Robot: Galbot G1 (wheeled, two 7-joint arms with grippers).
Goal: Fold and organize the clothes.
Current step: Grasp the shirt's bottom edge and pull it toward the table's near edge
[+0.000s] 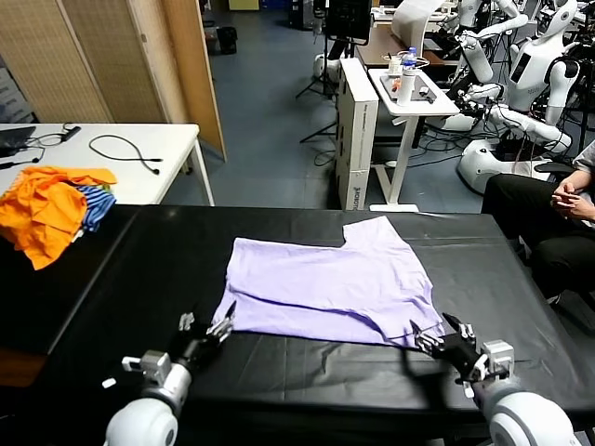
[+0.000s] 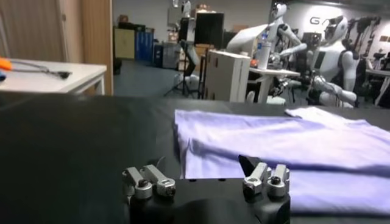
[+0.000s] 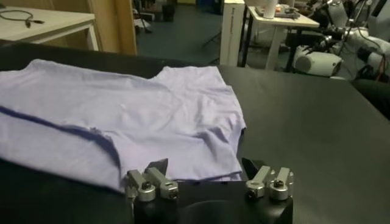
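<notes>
Item: lavender T-shirt (image 1: 330,283), lying partly folded on the black table (image 1: 139,269), spread between and just beyond both pincers. Left pincer (image 1: 206,330): released, fingers (image 2: 149,181) apart, grasping nothing, at the shirt's near left corner; contact could not be judged. Right pincer (image 1: 444,338): released, empty, at the shirt's near right hem. Containers: none seen. Orange garment (image 1: 42,209), over a striped cloth (image 1: 96,200), lay well off beyond the left pincer.

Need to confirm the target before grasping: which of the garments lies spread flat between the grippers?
The pale lavender T-shirt, spread flat mid-table between the open left gripper and right gripper. The orange garment is bunched at the far left.
</notes>
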